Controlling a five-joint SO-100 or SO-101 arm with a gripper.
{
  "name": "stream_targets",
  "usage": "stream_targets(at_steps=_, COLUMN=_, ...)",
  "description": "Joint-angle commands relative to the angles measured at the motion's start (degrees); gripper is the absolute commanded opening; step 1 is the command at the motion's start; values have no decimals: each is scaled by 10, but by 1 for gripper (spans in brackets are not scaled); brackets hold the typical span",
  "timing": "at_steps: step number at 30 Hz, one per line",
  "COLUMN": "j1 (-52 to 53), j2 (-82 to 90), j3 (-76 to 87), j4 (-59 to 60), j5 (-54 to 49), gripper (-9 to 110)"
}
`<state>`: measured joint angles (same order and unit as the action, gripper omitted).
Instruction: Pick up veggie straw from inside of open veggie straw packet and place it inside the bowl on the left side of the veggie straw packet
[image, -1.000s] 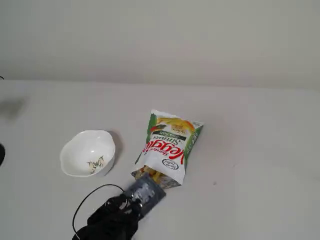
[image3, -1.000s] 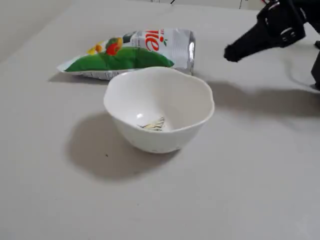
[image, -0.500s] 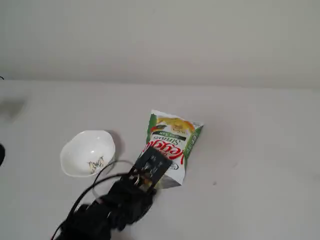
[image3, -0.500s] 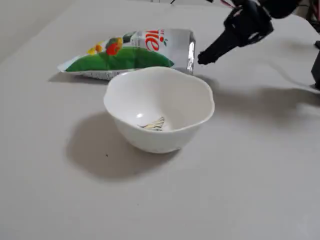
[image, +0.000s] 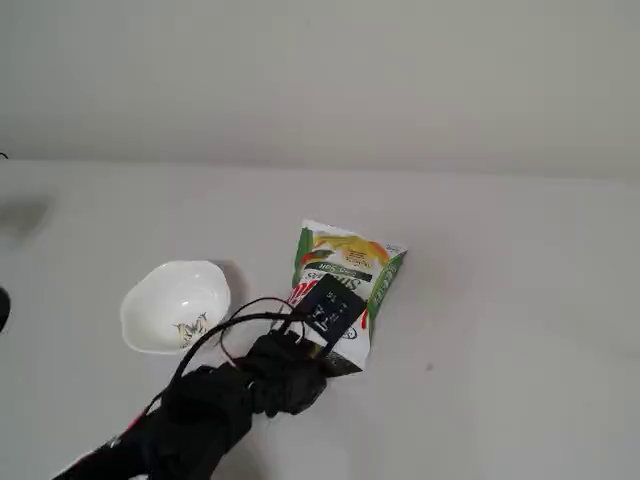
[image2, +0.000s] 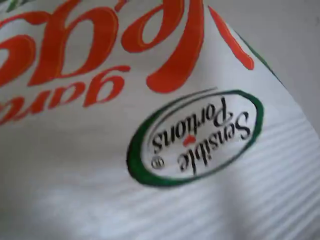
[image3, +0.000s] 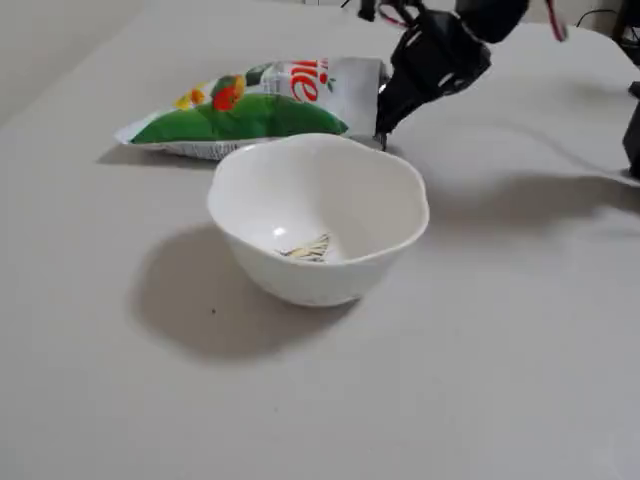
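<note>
The veggie straw packet (image: 345, 262) lies flat on the white table, to the right of the bowl (image: 170, 295) in a fixed view. It also shows in another fixed view (image3: 250, 110), behind the bowl (image3: 300, 190). My black gripper (image3: 383, 122) points down at the packet's foil mouth end, touching or just above it (image: 335, 355). Its jaws are too dark and small to read. The wrist view is filled by the packet's printed face (image2: 100, 145), with no fingers in sight. No veggie straw shows. The bowl holds only its dark floral mark (image3: 305, 249).
My black arm and its looping cables (image: 200, 410) come in from the lower left in a fixed view, passing close by the bowl's near side. A dark object (image3: 632, 130) stands at the right edge in another fixed view.
</note>
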<state>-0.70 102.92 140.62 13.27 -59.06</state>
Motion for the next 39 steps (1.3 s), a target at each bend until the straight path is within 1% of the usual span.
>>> stream_targets(at_steps=1, j1=6, j2=-19, j3=-59, j4=-16, j5=-2, gripper=11)
stream_targets(at_steps=6, j1=4, j2=-41, j3=-71, j4=-16, j5=-2, gripper=10)
stream_targets(at_steps=11, j1=1, j2=-53, j3=-71, j4=-14, j5=-2, gripper=0)
stream_targets(at_steps=17, j1=-2, j2=-25, j3=-71, j4=29, j5=1, gripper=0)
stream_targets(at_steps=21, j1=-8, j2=36, j3=-71, j4=125, j5=-11, gripper=0)
stream_targets(at_steps=29, j1=-26, j2=165, j3=-66, j4=359, j5=-62, gripper=0)
stream_targets(at_steps=33, j1=-86, j2=258, j3=-66, j4=455, j5=-58, gripper=0)
stream_targets(at_steps=36, j1=-164, j2=327, j3=-74, j4=488, j5=-24, gripper=0)
stream_targets(at_steps=39, j1=-251, j2=352, j3=-102, j4=494, j5=18, gripper=0)
